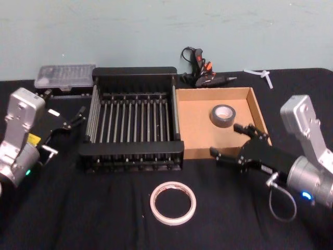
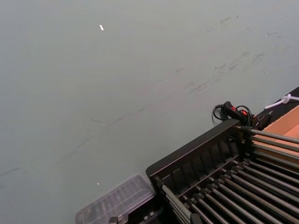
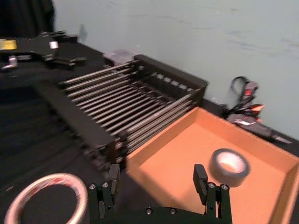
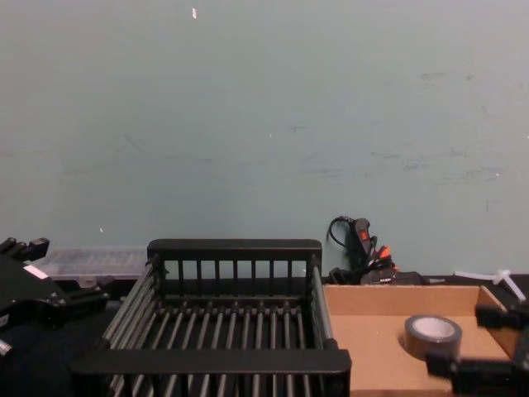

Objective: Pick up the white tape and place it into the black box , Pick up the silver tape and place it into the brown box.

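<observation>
The white tape [image 1: 173,203] lies flat on the black cloth in front of the black box [image 1: 134,73], which holds nothing; the roll also sits low in the right wrist view [image 3: 46,198]. The silver tape [image 1: 223,114] rests inside the brown box [image 1: 195,125], toward its back right, and shows in the right wrist view [image 3: 229,165] and chest view [image 4: 431,333]. My right gripper [image 1: 233,141] hovers open over the brown box's front right corner, a little in front of the silver tape, holding nothing [image 3: 156,179]. My left gripper [image 1: 62,133] stands open left of the black box.
A clear plastic case [image 1: 65,75] lies at the back left beside the black box. A glue gun with cable [image 1: 200,70] sits behind the brown box, and a white zip tie [image 1: 263,75] lies at the back right. A pale wall stands close behind the table.
</observation>
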You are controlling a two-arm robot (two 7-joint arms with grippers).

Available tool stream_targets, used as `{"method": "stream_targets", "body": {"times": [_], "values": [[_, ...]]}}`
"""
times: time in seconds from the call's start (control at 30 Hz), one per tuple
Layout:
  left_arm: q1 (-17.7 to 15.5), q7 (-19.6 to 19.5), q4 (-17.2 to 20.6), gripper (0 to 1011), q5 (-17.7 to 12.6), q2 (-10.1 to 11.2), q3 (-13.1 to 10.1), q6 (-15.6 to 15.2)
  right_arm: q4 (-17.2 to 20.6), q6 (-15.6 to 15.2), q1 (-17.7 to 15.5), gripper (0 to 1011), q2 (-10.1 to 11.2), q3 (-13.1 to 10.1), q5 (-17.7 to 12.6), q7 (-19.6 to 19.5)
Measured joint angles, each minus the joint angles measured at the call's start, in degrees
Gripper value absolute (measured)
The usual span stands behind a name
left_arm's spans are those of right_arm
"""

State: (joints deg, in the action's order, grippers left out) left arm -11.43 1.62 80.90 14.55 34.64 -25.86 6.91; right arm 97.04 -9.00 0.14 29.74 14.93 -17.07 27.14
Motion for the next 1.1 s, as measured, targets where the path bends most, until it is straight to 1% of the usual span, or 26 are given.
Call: {"method": "stream_targets", "body": {"times": [0.07, 0.17, 0.2, 0.4, 0.47, 0.7, 1.1], "values": [[0.0, 0.0, 0.0, 1001, 0.0, 0.0, 0.0, 0.0, 0.8, 0.77, -1.34, 1002, 0.74, 0.32, -0.5, 0.46], [0.0, 0.0, 0.0, 1001, 0.0, 0.0, 0.0, 0.0, 1.41, 1.37, -2.45, 1003, 1.32, 0.83, -0.95, 0.86], [0.0, 0.0, 0.0, 1001, 0.0, 0.0, -0.01, 0.0, 1.66, 1.64, -2.95, 1002, 1.63, 1.32, -1.09, 1.07], [0.0, 0.0, 0.0, 1001, 0.0, 0.0, 0.0, 0.0, 2.14, 2.12, -3.78, 1002, 2.54, 3.46, -1.09, 1.5], [0.0, 0.0, 0.0, 1001, 0.0, 0.0, 0.0, 0.0, 2.15, 2.11, -3.79, 1002, 2.84, 4.55, -0.94, 1.59], [0.0, 0.0, 0.0, 1001, 0.0, 0.0, 0.0, 0.0, 1.26, 1.73, -2.66, 1002, 3.15, 7.84, 0.23, 1.74], [0.0, 0.0, 0.0, 1001, 0.0, 0.0, 0.0, 0.0, -1.21, 1.04, 0.24, 1002, 1.97, 11.54, 2.13, 1.87]]}}
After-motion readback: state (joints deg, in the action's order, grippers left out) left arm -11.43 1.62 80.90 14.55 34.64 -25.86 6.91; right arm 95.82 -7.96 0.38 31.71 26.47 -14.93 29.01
